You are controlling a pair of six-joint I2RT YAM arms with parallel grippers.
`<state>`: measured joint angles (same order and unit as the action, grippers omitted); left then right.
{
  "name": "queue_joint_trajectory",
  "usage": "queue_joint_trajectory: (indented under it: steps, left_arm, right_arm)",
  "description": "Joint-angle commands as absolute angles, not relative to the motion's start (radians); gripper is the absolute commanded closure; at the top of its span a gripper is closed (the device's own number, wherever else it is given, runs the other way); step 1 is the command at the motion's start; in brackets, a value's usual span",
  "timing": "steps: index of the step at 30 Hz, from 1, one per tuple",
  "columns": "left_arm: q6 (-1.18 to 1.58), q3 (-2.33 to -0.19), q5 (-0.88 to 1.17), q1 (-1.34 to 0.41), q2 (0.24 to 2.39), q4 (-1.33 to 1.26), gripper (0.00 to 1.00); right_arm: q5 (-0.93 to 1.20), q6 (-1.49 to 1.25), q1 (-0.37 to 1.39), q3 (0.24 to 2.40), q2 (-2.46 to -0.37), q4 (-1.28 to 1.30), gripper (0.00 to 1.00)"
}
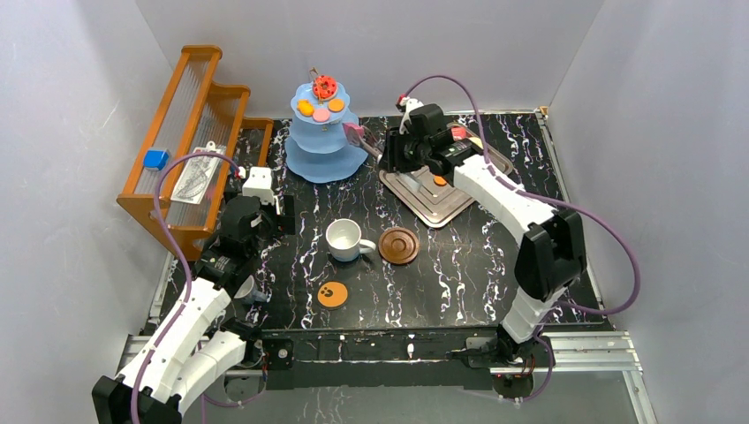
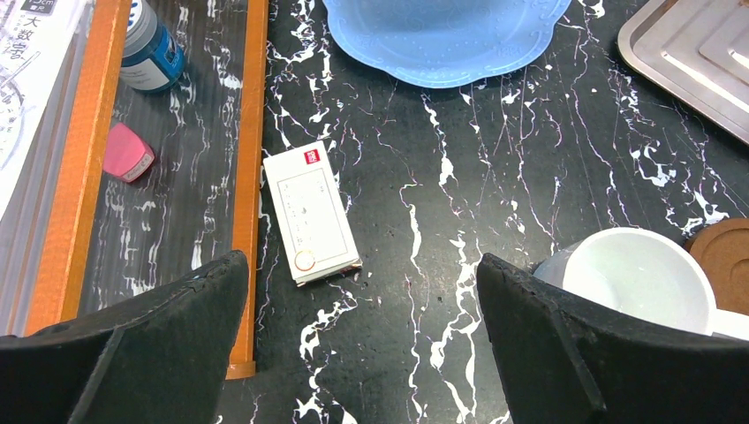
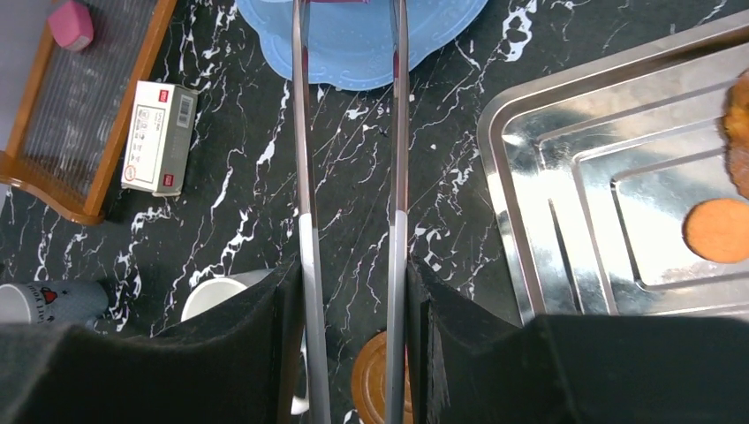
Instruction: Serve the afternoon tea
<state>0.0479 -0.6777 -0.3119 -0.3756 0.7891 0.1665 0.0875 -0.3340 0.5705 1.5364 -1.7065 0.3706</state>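
Closest in, the left gripper hangs with its black fingers spread wide and empty. It is well above the table, just beside the wooden rack, with a small white box lying ahead of it.

Near that arm is the grey cup, apart from its paw-print coaster. Further right, the white mug stands on the bare table with its handle turned towards the brown saucer just beside it, not on it.

Behind them is the blue stand, whose top tier already carries a red cake with orange and pink pieces round it.

The right gripper is closed about halfway on a pair of metal tongs. Their tips pinch a pink pastry right at the stand's middle tier. On the steel tray to the right, a flat orange pastry waits.

The pastries look small and light, so weight should be no trouble. Smooth metal tips on a thin round disc may slip or twist, so each is best taken across its flat faces near the middle with steady, gentle pressure. The mug looks hard and glossy, so its handle or rim is probably the safest hold.
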Motion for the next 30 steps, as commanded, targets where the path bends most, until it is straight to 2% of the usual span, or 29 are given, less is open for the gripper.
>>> queue_joint_trajectory:
  steps: [1,24,30]
  left_arm:
    - [0.042,-0.673,-0.333,-0.38,0.768,0.165,0.02]
    - [0.036,-0.675,-0.344,-0.38,0.788,0.164,0.02]
    - [0.035,-0.675,-0.344,-0.38,0.795,0.164,0.02]
  right_arm:
    - [0.131,-0.326,0.579,1.617,-1.742,0.235,0.6]
    - [0.068,-0.229,0.578,1.87,-1.966,0.315,0.56]
    - [0.084,-0.22,0.578,1.879,-1.982,0.327,0.55]
